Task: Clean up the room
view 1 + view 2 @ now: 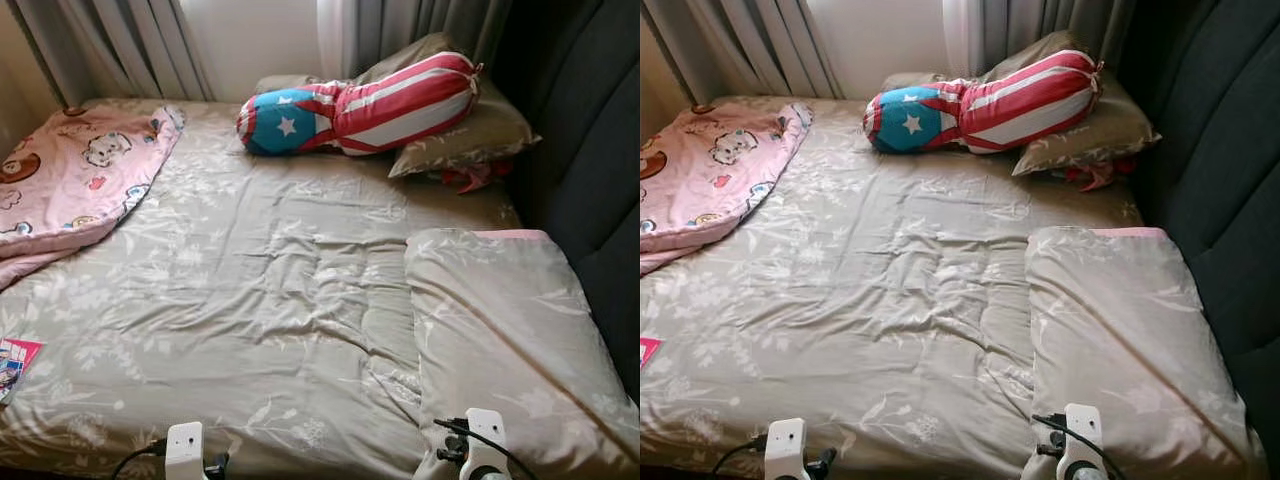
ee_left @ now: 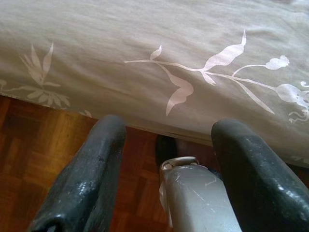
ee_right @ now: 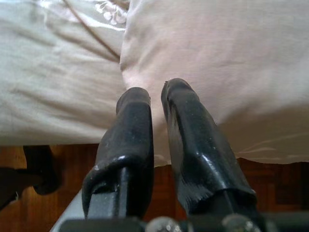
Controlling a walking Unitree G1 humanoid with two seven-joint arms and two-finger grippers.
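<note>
Bed [image 1: 260, 300]: beige floral sheet, wrinkled mid-span, wood floor below its near edge
Folded duvet [image 1: 500, 340]: right side by the dark headboard [image 1: 590, 150]
Bolster [image 1: 360, 105]: red-white stripes, blue star end, leaning on pillow [image 1: 470, 135] at far right
Pink blanket [image 1: 70, 180]: bunched at far left
Booklet [image 1: 15, 365]: left edge of the bed
Left pincer [image 2: 169, 140]: spread wide, empty, just before the bed's edge
Right pincer [image 3: 157, 121]: nearly closed, empty, tips at the duvet's near edge
Progress, judged: early; blanket unfolded, sheet unsmoothed, booklet left out
</note>
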